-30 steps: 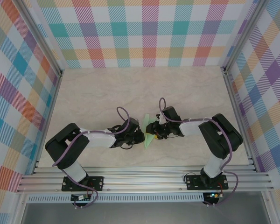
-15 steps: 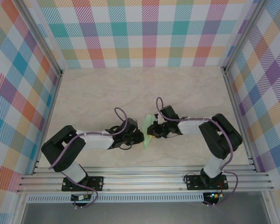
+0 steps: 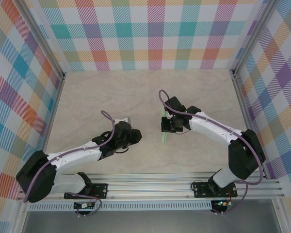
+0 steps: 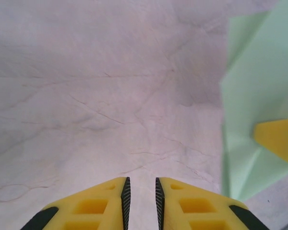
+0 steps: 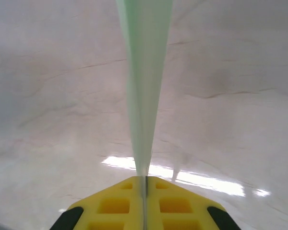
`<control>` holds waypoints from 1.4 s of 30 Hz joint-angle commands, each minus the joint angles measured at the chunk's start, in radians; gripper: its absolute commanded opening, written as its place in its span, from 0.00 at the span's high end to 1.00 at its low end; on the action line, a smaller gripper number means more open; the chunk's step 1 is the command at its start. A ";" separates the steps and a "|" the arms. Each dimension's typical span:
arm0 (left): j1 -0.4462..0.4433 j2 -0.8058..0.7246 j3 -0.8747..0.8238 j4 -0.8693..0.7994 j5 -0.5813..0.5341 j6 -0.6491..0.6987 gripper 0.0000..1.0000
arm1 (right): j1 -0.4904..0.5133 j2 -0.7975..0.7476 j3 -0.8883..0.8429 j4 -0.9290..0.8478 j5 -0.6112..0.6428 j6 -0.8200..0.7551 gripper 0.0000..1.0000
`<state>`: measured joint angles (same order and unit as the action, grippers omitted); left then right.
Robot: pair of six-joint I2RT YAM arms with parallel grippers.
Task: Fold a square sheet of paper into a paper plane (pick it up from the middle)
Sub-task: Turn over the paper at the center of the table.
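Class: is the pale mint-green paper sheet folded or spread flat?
Folded: the pale mint-green paper sheet shows as a narrow edge-on strip pinched in the right gripper.

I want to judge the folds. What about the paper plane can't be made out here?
Top view: the paper plane is a thin sliver, its middle covered by the right gripper; creases too small to read.
Right wrist view: it shows edge-on, so both faces are hidden.
Left wrist view: the picture's right edge cuts it off.
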<state>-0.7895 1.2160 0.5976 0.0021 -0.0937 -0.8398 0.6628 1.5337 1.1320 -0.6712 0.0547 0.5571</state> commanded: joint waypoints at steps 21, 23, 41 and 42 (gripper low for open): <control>0.059 -0.400 -0.116 -0.395 -0.347 -0.134 0.67 | 0.385 0.623 0.445 -0.533 0.422 0.154 0.78; 0.060 -0.409 -0.120 -0.402 -0.345 -0.135 0.67 | 0.394 0.624 0.446 -0.505 0.374 0.160 0.74; 0.060 -0.413 -0.124 -0.385 -0.286 -0.129 0.65 | 0.383 0.195 0.142 -0.128 0.069 0.045 0.20; 0.059 -0.409 -0.121 -0.379 -0.279 -0.121 0.65 | 0.381 0.166 0.123 -0.122 0.080 0.048 0.20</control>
<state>-0.7471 0.8093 0.4793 -0.3901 -0.3874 -0.9726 1.0534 1.7733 1.2934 -0.8295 0.1452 0.6121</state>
